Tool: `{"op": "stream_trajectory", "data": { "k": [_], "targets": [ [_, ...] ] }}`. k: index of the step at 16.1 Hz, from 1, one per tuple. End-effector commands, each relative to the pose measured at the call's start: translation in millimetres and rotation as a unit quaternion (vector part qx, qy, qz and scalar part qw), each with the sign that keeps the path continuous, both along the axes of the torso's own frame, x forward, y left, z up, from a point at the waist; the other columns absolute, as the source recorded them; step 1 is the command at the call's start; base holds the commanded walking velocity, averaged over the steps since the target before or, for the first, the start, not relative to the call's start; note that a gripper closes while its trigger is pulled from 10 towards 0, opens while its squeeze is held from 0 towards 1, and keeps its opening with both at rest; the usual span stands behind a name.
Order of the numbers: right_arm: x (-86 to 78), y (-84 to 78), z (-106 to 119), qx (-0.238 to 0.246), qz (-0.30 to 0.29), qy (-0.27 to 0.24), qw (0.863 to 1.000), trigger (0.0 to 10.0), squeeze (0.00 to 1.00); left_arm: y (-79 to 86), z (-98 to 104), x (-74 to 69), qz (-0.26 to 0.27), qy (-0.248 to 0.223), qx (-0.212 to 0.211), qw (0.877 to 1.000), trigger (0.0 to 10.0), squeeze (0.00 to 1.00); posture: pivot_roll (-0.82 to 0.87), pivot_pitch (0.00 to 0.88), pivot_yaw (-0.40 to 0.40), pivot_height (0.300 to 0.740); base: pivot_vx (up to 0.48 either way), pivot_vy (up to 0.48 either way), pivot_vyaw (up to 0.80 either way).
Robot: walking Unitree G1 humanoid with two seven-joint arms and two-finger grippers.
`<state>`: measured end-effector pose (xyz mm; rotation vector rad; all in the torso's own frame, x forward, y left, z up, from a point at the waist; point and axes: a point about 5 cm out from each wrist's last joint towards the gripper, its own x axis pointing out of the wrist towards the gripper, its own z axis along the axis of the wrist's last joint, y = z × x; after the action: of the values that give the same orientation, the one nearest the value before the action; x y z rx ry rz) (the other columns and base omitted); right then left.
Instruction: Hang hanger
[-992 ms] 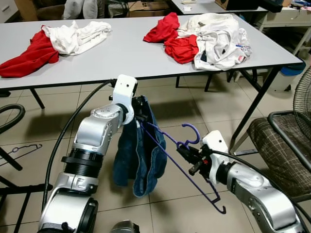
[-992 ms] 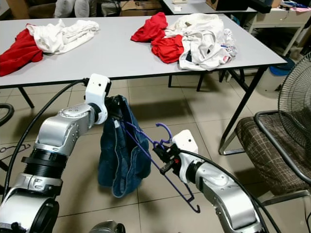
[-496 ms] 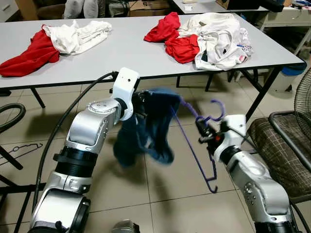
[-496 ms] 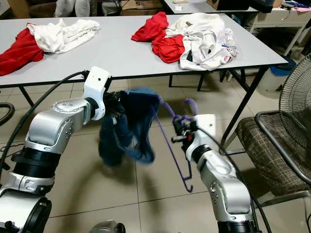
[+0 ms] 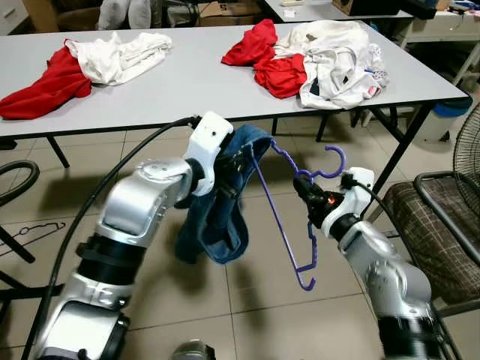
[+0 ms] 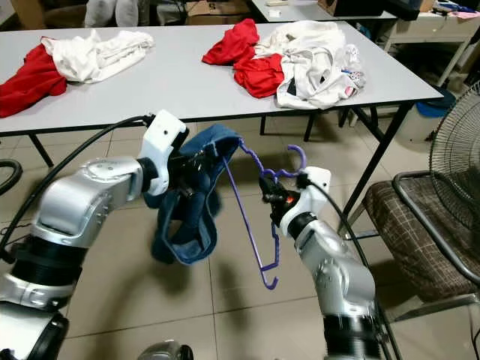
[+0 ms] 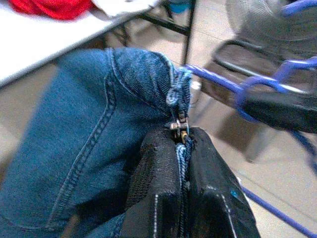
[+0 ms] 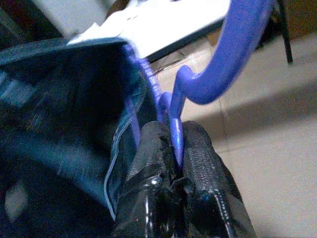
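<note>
A blue plastic hanger (image 5: 289, 217) hangs in the air in front of the table, its hook (image 5: 328, 166) pointing right. My right gripper (image 5: 307, 196) is shut on the hanger's neck (image 8: 174, 130) just below the hook. One arm of the hanger runs into a dark blue denim garment (image 5: 221, 217) that droops from it. My left gripper (image 5: 234, 161) is shut on the denim's waistband (image 7: 181, 144) by the zip, to the left of the hanger.
A grey table (image 5: 187, 82) stands ahead with red and white clothes (image 5: 71, 67) at its left and a red and white heap (image 5: 315, 56) at its right. A checked chair (image 5: 439, 225) and a fan (image 5: 469, 150) stand at the right. Tiled floor lies below.
Both arms have risen. The hanger now tips further onto its side with its hook higher, and the denim has been drawn up along the hanger's arm.
</note>
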<state>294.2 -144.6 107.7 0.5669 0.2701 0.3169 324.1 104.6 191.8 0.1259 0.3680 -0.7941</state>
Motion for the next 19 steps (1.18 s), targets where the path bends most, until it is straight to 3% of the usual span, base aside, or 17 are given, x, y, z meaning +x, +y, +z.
{"op": "stream_trajectory", "data": {
  "k": [1, 3, 4, 5, 6, 7, 8, 10, 12, 14, 17, 18, 19],
  "targets": [
    [5.4, -14.6, 2.8, 0.043, -0.046, 0.01, 0.998, 10.0, 0.0, -1.9, 18.7, -4.5, -0.038, -0.007, -0.025, 0.999, 1.3, 0.0, 0.03, 0.0, 0.006, 0.74, 0.0, 0.0, 0.0],
    [9.8, -16.2, 7.6, 0.08, -0.058, 0.006, 0.995, 10.0, 0.0, 0.5, 23.1, -8.8, -0.061, 0.004, -0.026, 0.998, 1.8, 0.0, 0.03, 0.0, 0.004, 0.74, 0.0, 0.0, 0.0],
    [16.1, -18.8, 12.0, 0.117, -0.074, 0.008, 0.99, 10.0, 0.0, 0.6, 28.8, -12.7, -0.082, 0.014, -0.033, 0.996, 3.3, 0.0, 0.04, 0.0, -0.006, 0.74, 0.0, 0.0, 0.0],
    [22.9, -18.7, 16.3, 0.177, -0.091, 0.018, 0.98, 10.0, 0.0, -0.6, 29.6, -9.0, -0.069, 0.008, -0.033, 0.997, 4.4, 0.0, 0.04, 0.0, -0.013, 0.74, 0.0, 0.0, 0.0],
    [25.7, -15.0, 20.1, 0.208, -0.082, 0.023, 0.974, 10.0, 0.0, 0.6, 24.1, -0.1, -0.033, -0.011, -0.012, 0.999, 4.2, 0.0, 0.04, 0.0, -0.016, 0.74, 0.0, 0.0, 0.0],
    [25.0, -10.3, 23.5, 0.201, -0.061, 0.017, 0.977, 10.0, 0.0, 1.9, 20.8, 4.6, -0.012, -0.022, 0.0, 1.0, 3.5, 0.0, 0.03, 0.0, -0.016, 0.74, 0.0, 0.0, 0.0],
    [24.1, -9.0, 24.7, 0.193, -0.055, 0.013, 0.98, 10.0, 0.0, -1.2, 23.0, 4.2, -0.011, -0.019, -0.015, 1.0, 3.0, 0.0, 0.03, 0.0, -0.016, 0.74, 0.0, 0.0, 0.0],
    [25.6, -11.1, 25.8, 0.21, -0.066, 0.012, 0.975, 10.0, 0.0, -9.9, 27.9, -3.9, -0.042, -0.003, -0.041, 0.998, 3.0, 0.0, 0.03, 0.0, -0.017, 0.74, 0.0, 0.0, 0.0],
    [31.2, -16.0, 26.1, 0.224, -0.098, 0.012, 0.97, 10.0, 0.0, -26.4, 31.4, -18.5, -0.105, 0.034, -0.085, 0.99, 2.8, 0.0, 0.03, 0.0, -0.02, 0.74, 0.0, 0.0, 0.0],
    [36.4, -19.8, 28.2, 0.247, -0.126, 0.011, 0.961, 10.0, 0.0, -35.9, 34.9, -28.8, -0.148, 0.062, -0.102, 0.982, 2.6, 0.0, 0.03, 0.0, -0.02, 0.74, 0.0, 0.0, 0.0],
    [43.5, -28.1, 33.5, 0.299, -0.163, 0.006, 0.94, 10.0, 0.0, -32.8, 23.7, -36.2, -0.164, 0.084, -0.065, 0.981, 2.7, 0.0, 0.04, 0.0, -0.017, 0.74, 0.0, 0.0, 0.0],
    [47.5, -31.1, 37.2, 0.331, -0.176, 0.002, 0.927, 10.0, 0.0, -32.2, 16.8, -37.1, -0.16, 0.09, -0.055, 0.982, 2.7, 0.0, 0.04, 0.0, -0.016, 0.74, 0.0, 0.0, 0.0],
    [50.0, -30.8, 39.2, 0.329, -0.178, -0.002, 0.928, 10.0, 0.0, -35.5, 15.8, -37.4, -0.16, 0.089, -0.058, 0.981, 2.7, 0.0, 0.04, 0.0, -0.018, 0.74, 0.0, 0.0, 0.0]
  ]
}}
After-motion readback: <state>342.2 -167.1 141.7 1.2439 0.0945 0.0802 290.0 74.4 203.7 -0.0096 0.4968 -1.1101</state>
